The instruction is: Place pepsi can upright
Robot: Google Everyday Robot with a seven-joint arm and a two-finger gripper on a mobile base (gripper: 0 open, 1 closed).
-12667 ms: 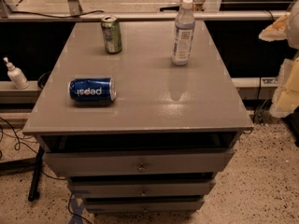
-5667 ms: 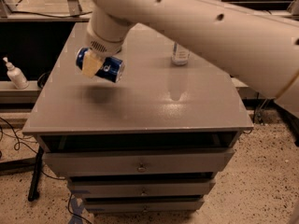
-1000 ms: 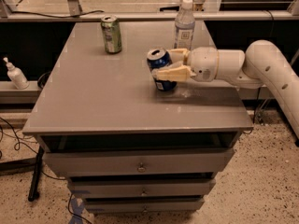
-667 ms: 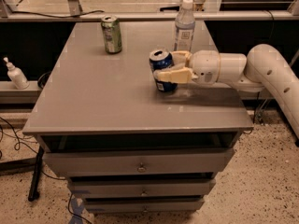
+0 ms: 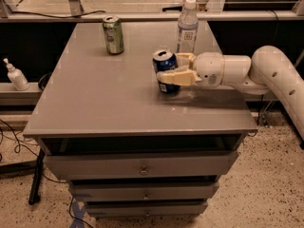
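Observation:
The pepsi can (image 5: 164,63), dark blue with a silver top, stands upright on the grey table (image 5: 95,103), right of the middle. My gripper (image 5: 171,68) reaches in from the right at can height. Its fingers sit on either side of the can, the near finger (image 5: 178,77) lying across the can's front, the far one showing behind it. The gripper is opening around the can. The can's base touches or sits just above the tabletop; I cannot tell which.
A green can (image 5: 113,34) stands upright at the back left of the table. A clear plastic bottle (image 5: 187,26) stands just behind the gripper. A white pump bottle (image 5: 14,75) sits on a ledge to the left. Drawers are below the tabletop.
The can lay on its side at the front left, was lifted, and now stands upright right of the middle. Over the last second the gripper and can barely shifted right and down.

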